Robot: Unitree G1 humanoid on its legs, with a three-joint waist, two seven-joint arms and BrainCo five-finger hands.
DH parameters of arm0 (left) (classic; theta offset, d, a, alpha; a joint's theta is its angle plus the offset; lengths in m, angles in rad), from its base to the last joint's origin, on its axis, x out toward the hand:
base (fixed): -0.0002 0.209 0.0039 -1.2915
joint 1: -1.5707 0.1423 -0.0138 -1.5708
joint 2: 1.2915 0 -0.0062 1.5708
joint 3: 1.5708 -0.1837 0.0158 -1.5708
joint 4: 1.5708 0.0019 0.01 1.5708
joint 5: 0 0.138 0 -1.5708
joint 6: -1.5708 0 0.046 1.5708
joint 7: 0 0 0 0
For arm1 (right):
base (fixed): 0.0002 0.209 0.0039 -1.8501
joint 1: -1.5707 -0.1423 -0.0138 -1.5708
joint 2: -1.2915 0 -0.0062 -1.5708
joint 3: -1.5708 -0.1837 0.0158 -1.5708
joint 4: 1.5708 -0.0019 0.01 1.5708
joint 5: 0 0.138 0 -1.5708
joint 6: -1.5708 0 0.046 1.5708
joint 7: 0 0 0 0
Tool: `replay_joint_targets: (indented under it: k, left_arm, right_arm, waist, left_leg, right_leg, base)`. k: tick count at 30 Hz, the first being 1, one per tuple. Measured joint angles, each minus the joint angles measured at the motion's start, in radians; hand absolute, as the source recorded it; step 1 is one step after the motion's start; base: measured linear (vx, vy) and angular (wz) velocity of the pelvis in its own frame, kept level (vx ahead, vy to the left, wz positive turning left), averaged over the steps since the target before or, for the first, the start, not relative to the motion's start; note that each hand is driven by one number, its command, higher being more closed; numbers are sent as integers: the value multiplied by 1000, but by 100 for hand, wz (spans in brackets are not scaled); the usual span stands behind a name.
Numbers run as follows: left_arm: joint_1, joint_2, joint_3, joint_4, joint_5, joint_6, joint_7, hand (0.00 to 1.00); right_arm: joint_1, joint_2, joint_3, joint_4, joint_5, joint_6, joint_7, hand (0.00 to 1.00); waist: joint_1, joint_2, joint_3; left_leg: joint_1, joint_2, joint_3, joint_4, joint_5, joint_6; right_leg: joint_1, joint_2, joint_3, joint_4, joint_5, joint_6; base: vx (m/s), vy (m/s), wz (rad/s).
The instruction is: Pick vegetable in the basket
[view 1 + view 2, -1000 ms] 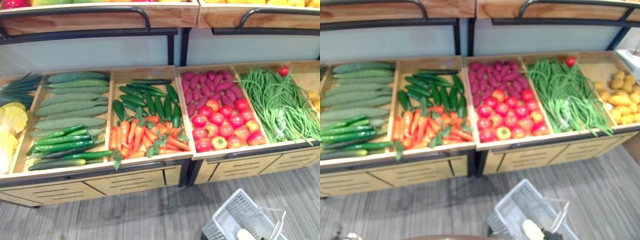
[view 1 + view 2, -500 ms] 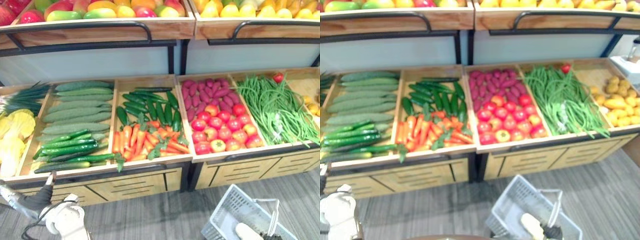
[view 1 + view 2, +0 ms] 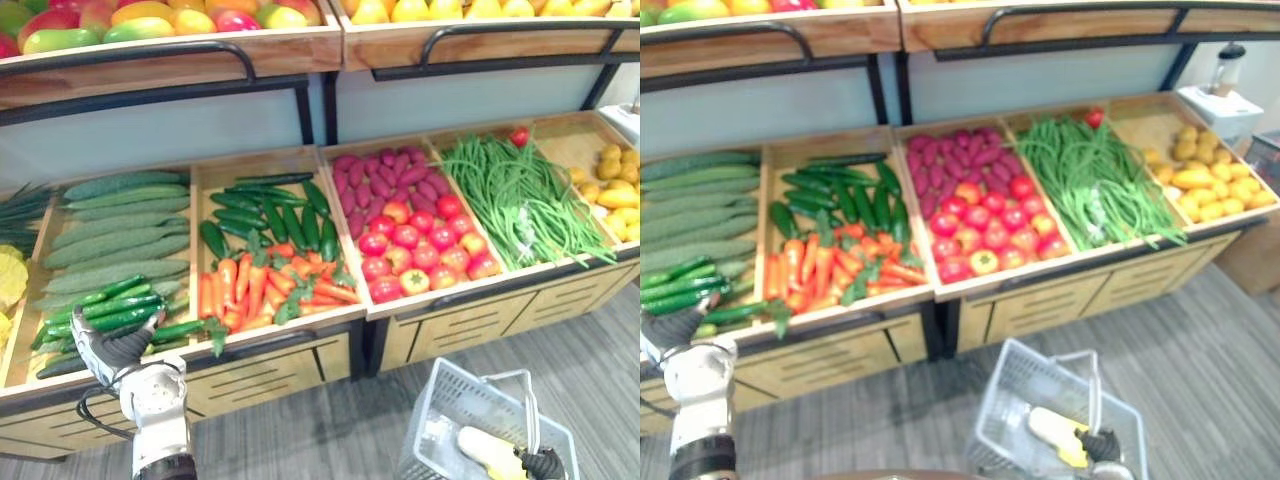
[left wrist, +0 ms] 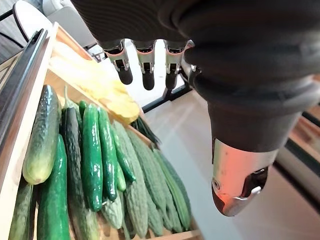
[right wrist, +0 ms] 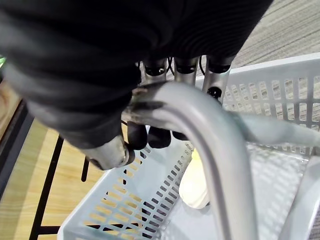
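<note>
Shiny green cucumbers (image 3: 112, 306) lie at the front of the left wooden crate (image 3: 30, 365). My left hand (image 3: 108, 348) hovers at that crate's front edge, open, its fingers (image 4: 146, 75) straight above the cucumbers (image 4: 92, 155) without touching them. At the lower right, my right hand (image 3: 1102, 445) is shut on the handle (image 5: 200, 130) of a white plastic basket (image 3: 440, 400). A pale yellowish vegetable (image 3: 485, 450) lies inside the basket, and it also shows past the hand (image 5: 195, 185).
Along the stand are rough green gourds (image 3: 120, 225), dark cucumbers over carrots (image 3: 260, 290), purple roots over tomatoes (image 3: 420, 240), green beans (image 3: 520, 195) and potatoes (image 3: 615, 190). A fruit shelf (image 3: 180, 55) overhangs the back. Grey floor lies in front.
The camera has shifted, sliding the stand leftward in view. My left hand has risen from low by the floor to the cucumber crate's front edge. The right hand still holds the basket.
</note>
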Motion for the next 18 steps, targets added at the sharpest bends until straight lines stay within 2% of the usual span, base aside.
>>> replay_joint_targets:
  k: [5,8,11,15,18]
  left_arm:
    - [-117,110,5,186,-2,16,-13,0]
    - [-205,164,5,278,-6,21,-20,0]
    - [-253,200,2,320,-11,21,-36,0]
    - [-350,234,-4,392,-13,25,-41,0]
    - [-388,234,-10,406,-13,39,-41,0]
  right_arm:
    - [0,-28,24,-15,-3,0,0,100]
    - [-3,-29,33,-40,-3,0,0,100]
    - [-14,-31,34,-44,-3,0,0,100]
    - [-32,-32,44,-59,-1,-1,-1,100]
    - [-38,-33,51,-73,0,-3,-3,100]
  waist:
    - [-5,6,13]
    - [-11,6,44]
    - [-28,1,63]
    - [-29,-9,111]
    - [-29,-9,124]
  left_leg:
    - [-35,6,41,28,-15,-5]
    - [-52,7,49,34,-15,-5]
    - [-74,12,59,39,-17,-8]
    - [-102,18,76,48,-20,-9]
    - [-120,20,87,49,-20,-10]
  right_leg:
    - [-49,9,46,0,15,-3]
    - [-70,11,56,0,23,-3]
    - [-95,16,70,2,26,-4]
    - [-131,24,89,3,34,-6]
    - [-155,27,98,8,34,-6]
  base:
    - [-47,-21,-26]
    - [-34,-33,-12]
    - [-17,-32,-13]
    - [-5,-35,-12]
    - [2,-32,-12]
